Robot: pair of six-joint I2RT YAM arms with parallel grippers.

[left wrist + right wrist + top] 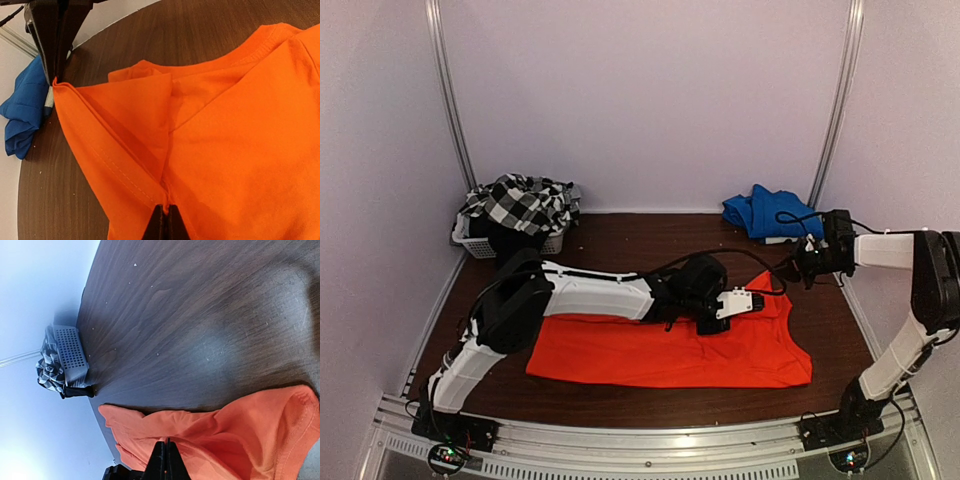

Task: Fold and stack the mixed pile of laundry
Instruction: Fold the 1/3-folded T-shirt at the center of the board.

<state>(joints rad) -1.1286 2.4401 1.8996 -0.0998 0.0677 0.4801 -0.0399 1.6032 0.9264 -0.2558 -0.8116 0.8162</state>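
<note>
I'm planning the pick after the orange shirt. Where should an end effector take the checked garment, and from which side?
Probably a bunched fold on top of the checked garment, from above: it lies heaped over the white basket, so its crest is free while the basket walls block the sides.

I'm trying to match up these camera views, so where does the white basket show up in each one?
Top external: the basket is in the far left corner of the table, with checked cloth heaped on it.
Left wrist: not in it.
Right wrist: the basket is at the left edge of the picture, beside the wall.
Shared landmark: the orange shirt, seen in all three.
</note>
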